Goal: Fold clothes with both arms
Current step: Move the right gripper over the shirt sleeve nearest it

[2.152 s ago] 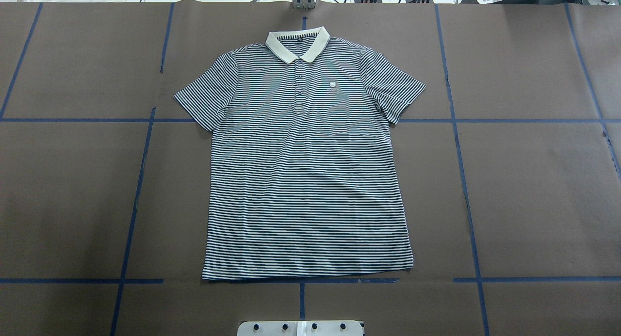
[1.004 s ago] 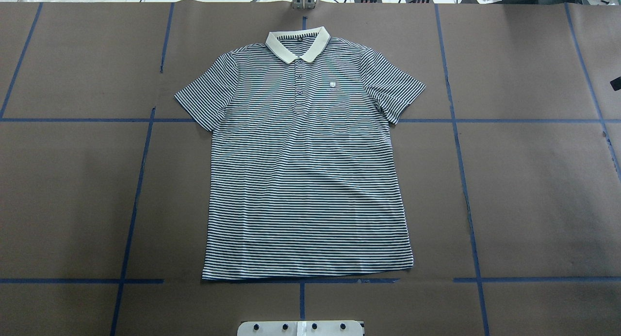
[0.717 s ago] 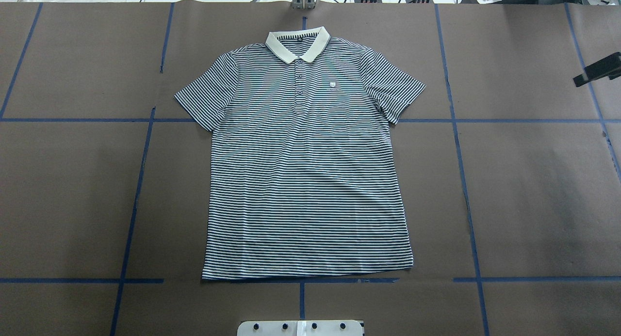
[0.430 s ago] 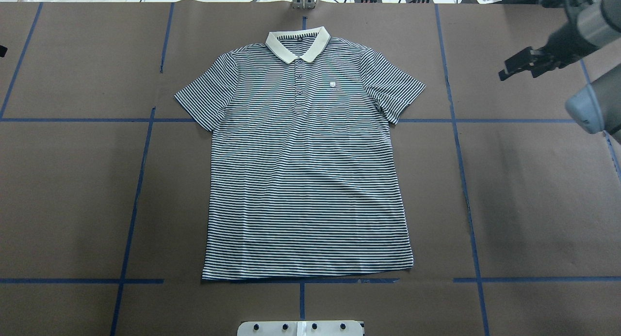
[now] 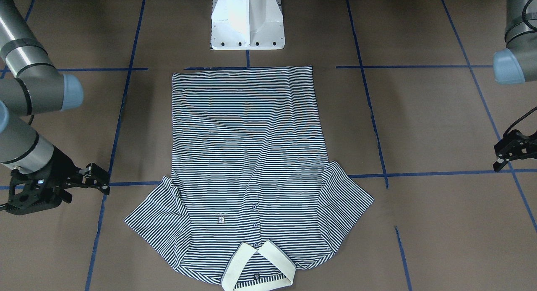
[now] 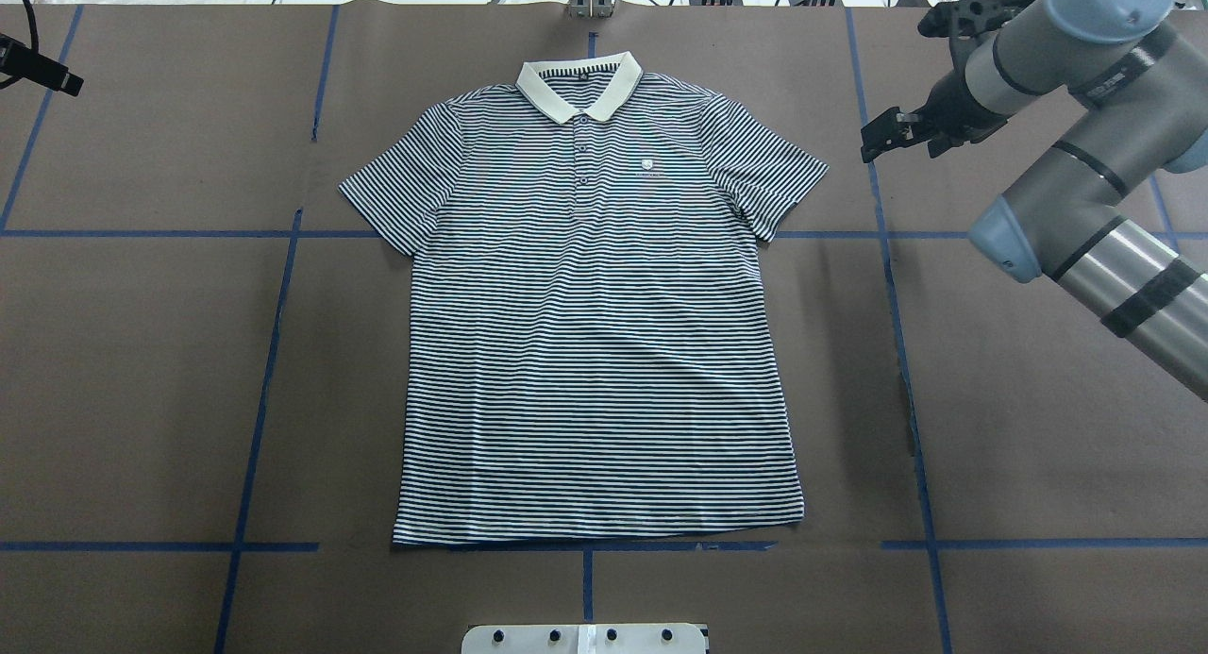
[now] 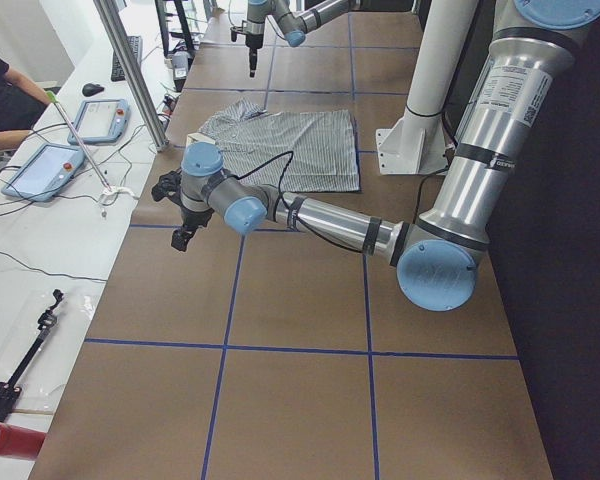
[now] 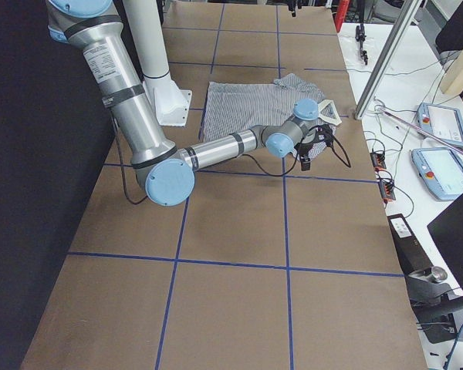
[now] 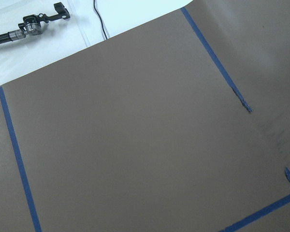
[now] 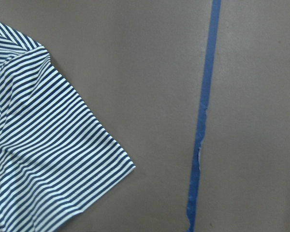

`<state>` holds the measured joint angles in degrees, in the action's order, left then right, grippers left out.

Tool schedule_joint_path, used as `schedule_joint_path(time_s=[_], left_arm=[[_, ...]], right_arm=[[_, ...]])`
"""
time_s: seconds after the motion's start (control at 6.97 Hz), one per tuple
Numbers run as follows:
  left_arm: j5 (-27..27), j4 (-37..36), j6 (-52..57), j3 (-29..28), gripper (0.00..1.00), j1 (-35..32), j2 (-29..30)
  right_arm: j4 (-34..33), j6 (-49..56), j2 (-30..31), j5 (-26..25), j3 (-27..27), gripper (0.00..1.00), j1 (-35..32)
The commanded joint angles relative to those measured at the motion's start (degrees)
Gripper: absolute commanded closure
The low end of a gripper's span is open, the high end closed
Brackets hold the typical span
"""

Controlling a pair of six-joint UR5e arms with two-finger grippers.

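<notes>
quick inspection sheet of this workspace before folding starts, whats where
surface: brown table cover with blue tape grid, flat.
job's things: striped polo shirt spread flat, unfolded, front up.
clutter: nothing seen.
grippers: right tool open beside a sleeve, not touching; left tool far from the shirt, state unclear; both empty.
cables: black cable at the left wrist.
surroundings: white pedestal; side bench with two pendants; a person's arm.

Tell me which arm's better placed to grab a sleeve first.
Right. The right end effector hovers beside the polo shirt's sleeve, visible in its wrist view; the left end effector is far off, seeing table and the white surface beside it.
</notes>
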<state>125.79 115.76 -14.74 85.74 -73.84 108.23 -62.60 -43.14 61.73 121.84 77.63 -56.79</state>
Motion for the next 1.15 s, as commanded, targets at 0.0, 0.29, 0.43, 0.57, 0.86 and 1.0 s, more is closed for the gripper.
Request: schedule_joint_path(time_s=[0.0,0.29,0.43,0.57,0.86,1.0], left_arm=[[-0.3,0.3,-3.8,0.2,0.00,0.4,0.3],[-0.3,0.3,-3.8,0.3,0.00,0.4,0.3],[-0.3,0.3,-3.8,0.4,0.00,0.3,0.2],[-0.3,0.3,-3.8,0.6,0.00,0.3,0.2],[-0.2,0.3,-3.8,0.7,0.00,0.3,0.2],[-0.1,0.3,-3.7,0.7,0.00,-0.1,0.1]], right_arm=[[0.5,-0.6,-6.8,-3.6,-9.0,0.00,2.8],[0.5,-0.4,-9.4,-5.3,-12.8,0.00,3.9],[0.6,-0.3,-10.5,-5.7,-14.5,0.00,3.9],[2.3,-0.2,-10.8,-5.7,-16.8,0.01,4.4],[4.2,-0.2,-10.8,-5.7,-18.3,0.04,4.6],[4.2,-0.2,-10.8,-5.7,-18.3,0.07,4.7]])
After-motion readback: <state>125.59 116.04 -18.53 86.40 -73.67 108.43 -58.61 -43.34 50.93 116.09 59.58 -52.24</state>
